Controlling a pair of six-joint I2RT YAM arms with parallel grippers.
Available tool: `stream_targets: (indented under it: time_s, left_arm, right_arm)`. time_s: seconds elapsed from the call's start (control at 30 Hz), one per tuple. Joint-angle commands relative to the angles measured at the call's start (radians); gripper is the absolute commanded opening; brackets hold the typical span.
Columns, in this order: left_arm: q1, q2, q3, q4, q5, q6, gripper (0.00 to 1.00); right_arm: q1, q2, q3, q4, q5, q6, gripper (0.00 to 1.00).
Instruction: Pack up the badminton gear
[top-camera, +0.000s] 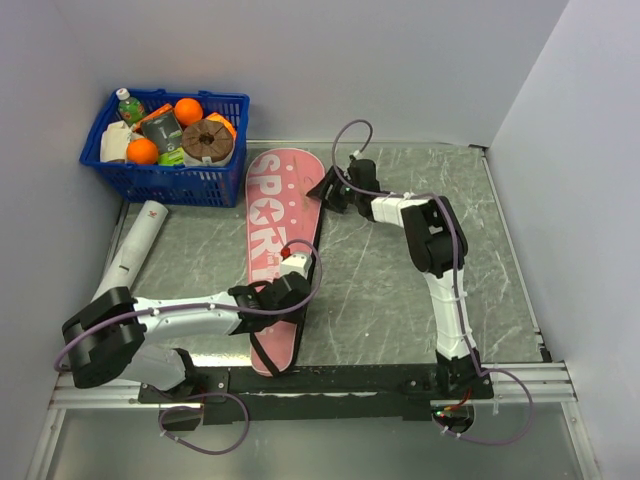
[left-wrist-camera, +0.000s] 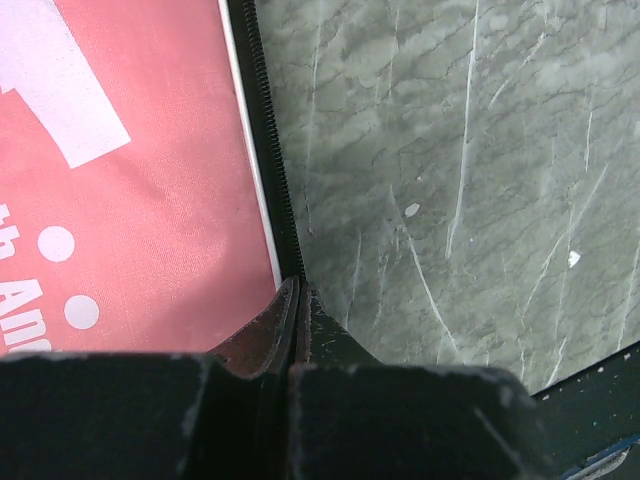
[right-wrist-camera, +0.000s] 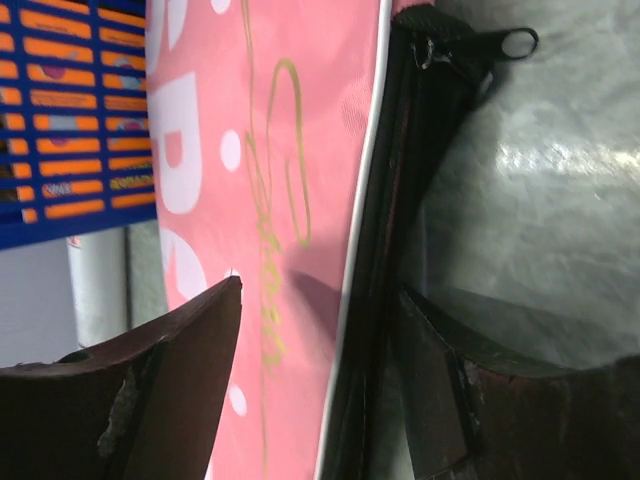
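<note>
top view: the bag (top-camera: 272, 230) lies lengthways on the table (top-camera: 390, 270), left of centre, lettering up. the tube (top-camera: 133, 248) lies to its left, well apart, near the basket (top-camera: 165, 182). the left gripper (top-camera: 290, 283) sits at the bag's right edge about midway. the right gripper (top-camera: 328, 188) is at the same edge, nearer the far end. no rackets or shuttlecocks in view.

left wrist: fingers pressed together, tips right at the zip (left-wrist-camera: 268, 150). whether they pinch anything there, you cannot tell.

right wrist: fingers wide, straddling the black zip edge - one over pink cloth, one on the table side, not closed on it. the zip pull (right-wrist-camera: 505, 42) lies just beyond.

handling, as judged: light, soft cloth, likely to sag and slide on the smooth top. take hold at the firmer zip edge or the pull - pin the bag with your other arm.
</note>
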Motion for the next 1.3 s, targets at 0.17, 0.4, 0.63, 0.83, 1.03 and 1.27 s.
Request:
stream_targets:
  time_s: [0.17, 0.4, 0.63, 0.83, 1.03, 1.27]
  left_arm:
    - [-0.014, -0.034, -0.040, 0.006, 0.015, -0.049, 0.01]
    - [-0.019, -0.049, -0.047, -0.012, 0.006, -0.073, 0.17]
    - [-0.050, -0.163, -0.013, -0.028, -0.044, -0.064, 0.38]
    - [-0.089, -0.142, 0.016, 0.027, 0.002, -0.026, 0.38]
    - [-0.143, -0.030, 0.033, 0.144, 0.087, -0.013, 0.38]
    - [-0.152, 0.053, -0.001, 0.172, 0.065, -0.073, 0.37]
  right_arm:
    - [-0.011, 0.068, 0.082, -0.062, 0.003, 0.103, 0.32]
    - [-0.060, -0.017, -0.098, 0.032, 0.127, 0.204, 0.00]
    - [-0.119, -0.222, -0.475, 0.190, 0.333, 0.370, 0.00]
    - [-0.163, -0.363, -0.709, 0.252, 0.453, 0.528, 0.00]
    - [-0.198, -0.408, -0.816, 0.296, 0.462, 0.594, 0.00]
    - [-0.198, -0.466, -0.863, 0.310, 0.438, 0.542, 0.38]
